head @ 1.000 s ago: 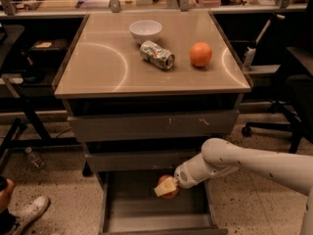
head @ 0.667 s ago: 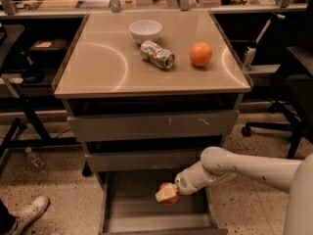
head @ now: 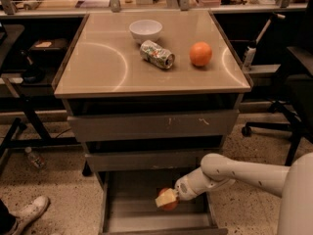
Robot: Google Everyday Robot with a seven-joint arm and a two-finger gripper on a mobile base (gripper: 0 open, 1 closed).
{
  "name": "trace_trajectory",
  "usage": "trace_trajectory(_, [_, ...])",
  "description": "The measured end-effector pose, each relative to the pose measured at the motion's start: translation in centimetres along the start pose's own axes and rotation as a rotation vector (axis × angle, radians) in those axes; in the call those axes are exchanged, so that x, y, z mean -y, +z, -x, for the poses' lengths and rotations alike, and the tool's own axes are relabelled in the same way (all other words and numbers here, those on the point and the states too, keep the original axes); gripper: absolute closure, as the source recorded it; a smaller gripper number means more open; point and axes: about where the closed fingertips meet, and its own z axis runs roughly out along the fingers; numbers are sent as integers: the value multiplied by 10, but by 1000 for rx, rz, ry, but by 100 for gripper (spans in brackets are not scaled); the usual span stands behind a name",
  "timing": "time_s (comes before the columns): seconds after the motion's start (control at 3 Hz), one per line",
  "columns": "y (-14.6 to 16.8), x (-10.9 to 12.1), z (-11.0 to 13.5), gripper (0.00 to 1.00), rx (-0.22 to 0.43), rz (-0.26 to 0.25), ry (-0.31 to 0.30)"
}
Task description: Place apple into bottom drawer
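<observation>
The bottom drawer is pulled out at the foot of the cabinet. My white arm reaches in from the right. My gripper is low inside the drawer, near its middle. It is shut on the red apple, which shows just under the pale yellowish fingers. The apple is at or just above the drawer floor; I cannot tell whether it touches.
On the cabinet top stand a white bowl, a crushed can lying on its side and an orange fruit. The two upper drawers are shut. A chair base is at the right, a shoe and a bottle at the left.
My gripper has moved down and slightly forward with the apple, deeper into the bottom drawer. The shoe at the lower left has stayed in place.
</observation>
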Motion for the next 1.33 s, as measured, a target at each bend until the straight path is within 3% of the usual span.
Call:
trace_trajectory(0.67, [53,63,-20,100,48,57,107])
trace_trajectory(1.0, [92,78,-21,100,38,93,153])
trace_trajectory(1.33, [98,80,-21,100,38,103,163])
